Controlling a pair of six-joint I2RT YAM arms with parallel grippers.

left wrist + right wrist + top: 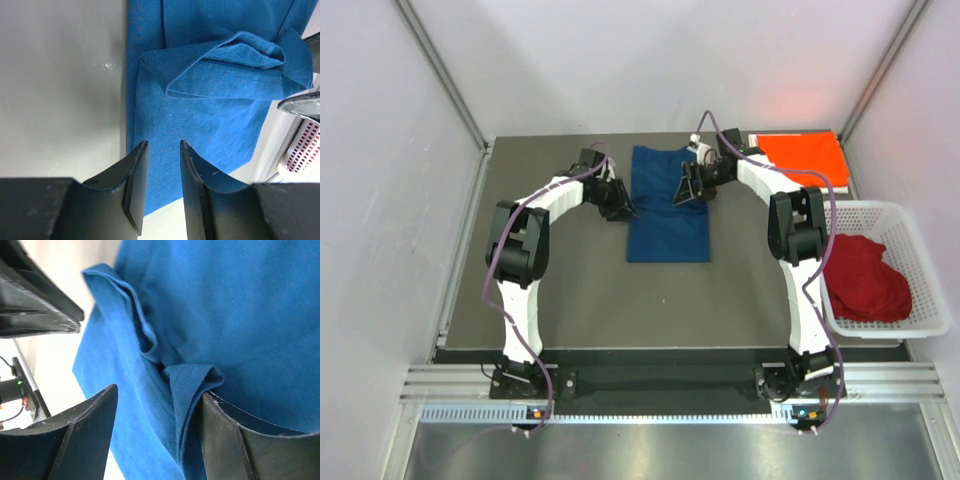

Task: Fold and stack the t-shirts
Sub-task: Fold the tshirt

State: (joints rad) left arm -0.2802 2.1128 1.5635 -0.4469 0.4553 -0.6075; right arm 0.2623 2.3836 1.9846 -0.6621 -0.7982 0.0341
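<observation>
The navy blue t-shirt [667, 215] lies folded into a long strip at the table's middle. My left gripper [621, 209] is at its left edge, open and empty, with blue cloth [200, 130] beyond the fingertips [142, 150]. My right gripper [689, 190] is over the strip's upper right, jaws wide apart. A bunched fold of the shirt [192, 380] rests against its right finger [225, 420]; the left finger is apart from the fold. The orange-red t-shirt [802, 158] lies folded flat at the back right. The dark red t-shirt [865, 276] is crumpled in the basket.
The white lattice basket [926, 262] stands at the table's right edge and also shows in the left wrist view [306, 146]. Bare dark table [580, 290] lies left of and in front of the blue shirt. Grey walls enclose the back and sides.
</observation>
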